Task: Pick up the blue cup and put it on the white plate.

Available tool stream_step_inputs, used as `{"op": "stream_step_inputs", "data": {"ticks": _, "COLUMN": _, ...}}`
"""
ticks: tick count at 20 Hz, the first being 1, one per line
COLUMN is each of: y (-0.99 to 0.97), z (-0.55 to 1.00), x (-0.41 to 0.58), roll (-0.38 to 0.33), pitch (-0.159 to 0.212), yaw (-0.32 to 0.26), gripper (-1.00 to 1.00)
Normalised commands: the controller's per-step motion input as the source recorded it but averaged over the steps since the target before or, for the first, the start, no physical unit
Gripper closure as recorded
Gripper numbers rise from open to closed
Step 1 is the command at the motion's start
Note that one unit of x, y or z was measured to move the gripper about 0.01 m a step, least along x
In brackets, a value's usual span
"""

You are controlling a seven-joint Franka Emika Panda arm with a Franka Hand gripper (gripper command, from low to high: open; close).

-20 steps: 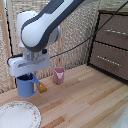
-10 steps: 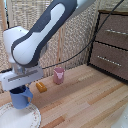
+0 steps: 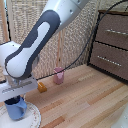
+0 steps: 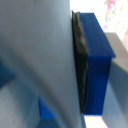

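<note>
Exterior view: blue cup point(image 3: 15, 108) on white plate point(image 3: 31, 119), handle toward exterior view's right. Gripper point(image 3: 15, 100) clamped on cup rim from above. Wrist view: dark finger pad point(image 4: 80, 60) pressed against cup wall. Pink cup point(image 3: 59, 76), orange block point(image 3: 42, 86) close together on wooden table point(image 3: 90, 100).

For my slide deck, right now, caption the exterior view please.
Panda end effector lowers the blue cup onto the white plate; pink cup stands behind.

No text, labels or numbers seem readable in either view.
</note>
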Motion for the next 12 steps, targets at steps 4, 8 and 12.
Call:
{"op": "stream_step_inputs", "data": {"ticks": 4, "y": 0.13, "z": -0.11, "x": 0.085, "roll": -0.006, "pitch": 0.019, "yaw": -0.001, "gripper": -1.0}}
{"op": "stream_step_inputs", "data": {"ticks": 8, "y": -0.13, "z": 0.55, "x": 0.01, "roll": 0.023, "pitch": 0.074, "yaw": 0.038, "gripper": -1.0}}
{"op": "stream_step_inputs", "data": {"ticks": 12, "y": -0.18, "z": 0.95, "x": 0.009, "roll": 0.003, "pitch": 0.006, "yaw": 0.054, "gripper": -1.0}}
